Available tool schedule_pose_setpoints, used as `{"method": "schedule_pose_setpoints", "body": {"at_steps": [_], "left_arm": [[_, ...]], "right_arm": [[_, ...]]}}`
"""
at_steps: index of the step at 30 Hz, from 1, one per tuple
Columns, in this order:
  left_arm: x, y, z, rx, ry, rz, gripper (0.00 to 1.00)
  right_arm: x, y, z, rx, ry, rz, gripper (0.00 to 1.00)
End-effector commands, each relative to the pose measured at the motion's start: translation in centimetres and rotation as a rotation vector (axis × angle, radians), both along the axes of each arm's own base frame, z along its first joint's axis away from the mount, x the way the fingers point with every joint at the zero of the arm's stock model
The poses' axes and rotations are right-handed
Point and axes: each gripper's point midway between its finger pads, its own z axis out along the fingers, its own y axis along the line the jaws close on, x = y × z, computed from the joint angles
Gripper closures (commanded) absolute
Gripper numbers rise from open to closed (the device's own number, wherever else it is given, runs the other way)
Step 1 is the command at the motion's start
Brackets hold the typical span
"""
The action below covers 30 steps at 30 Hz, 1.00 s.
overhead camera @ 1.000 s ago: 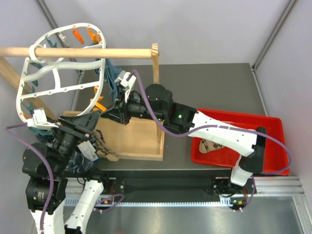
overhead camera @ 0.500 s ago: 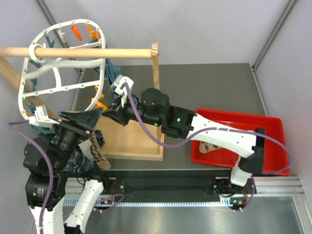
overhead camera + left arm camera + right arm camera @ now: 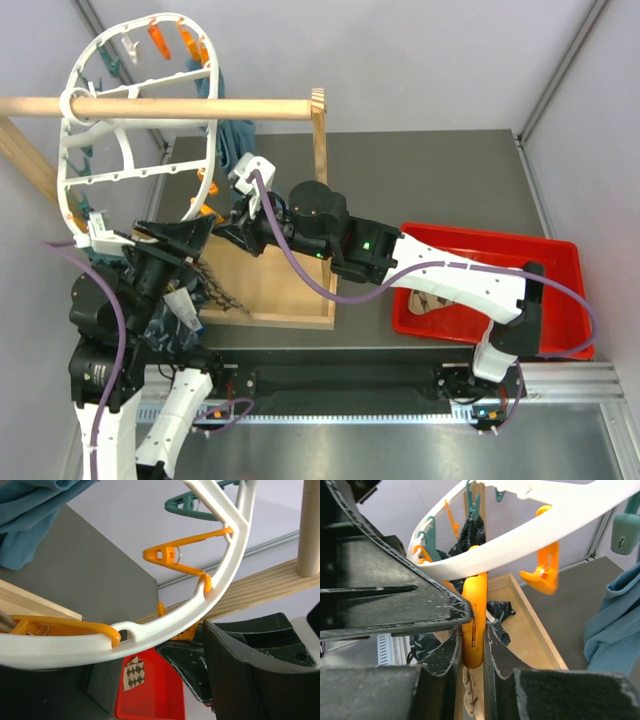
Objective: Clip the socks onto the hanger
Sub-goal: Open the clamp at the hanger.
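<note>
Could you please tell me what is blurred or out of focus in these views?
Top external: even light, sharp throughout. Left wrist: hanger and distant sock both crisp. Right wrist: gripped peg sharp, neighbouring peg smeared.

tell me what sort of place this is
Probably a robotics lab bench staged for laundry: robot arms mounted on a grey table, a white peg hanger on a wooden rod, a red tray holding a sock.

hanger (image 3: 135, 172) on rod (image 3: 200, 106), sock (image 3: 432, 298) in tray (image 3: 560, 262)

Dark grey table (image 3: 430, 170) with a shallow wooden tray (image 3: 270, 295) and a red bin (image 3: 560, 290)
</note>
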Motion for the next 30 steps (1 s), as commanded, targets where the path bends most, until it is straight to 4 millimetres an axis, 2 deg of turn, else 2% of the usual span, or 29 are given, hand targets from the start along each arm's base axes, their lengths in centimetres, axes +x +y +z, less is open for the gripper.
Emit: {"method": "schedule_pose_setpoints", "body": {"at_steps": [1,2,9,12,17,20,24,30], "left_arm": [[0.9,0.4,3.1,-0.005,-0.146,0.027,0.34],[1.0,0.4,3.0,-0.004,-0.146,0.029,0.34],[0.9,0.4,4.0,-0.025,-0.209,0.032,0.39],[0.7,0.6,4.8,-0.029,-0.241,0.039,0.44],[0.8,0.7,4.8,-0.024,-0.242,0.047,0.57],[0.8,0.6,4.9,-0.02,-0.241,0.043,0.6],[0.7,0.5,5.2,-0.008,-0.249,0.036,0.31],[0.7,0.4,5.0,-0.011,-0.264,0.031,0.31]], "right_arm": [[-2.5,-0.1,4.1,0.089,-0.036,0.069,1.0],[-3.1,0.0,4.0,0.089,-0.035,0.098,1.0],[-3.7,0.3,3.5,0.077,-0.022,0.127,1.0],[-4.0,0.5,3.2,0.069,-0.023,0.138,1.0],[-4.3,0.7,3.0,0.06,-0.026,0.15,1.0],[-4.4,0.7,3.1,0.062,-0.025,0.155,1.0],[-4.5,0.8,3.1,0.057,-0.024,0.161,1.0],[-5.2,1.1,3.1,0.064,-0.004,0.201,1.0]]}}
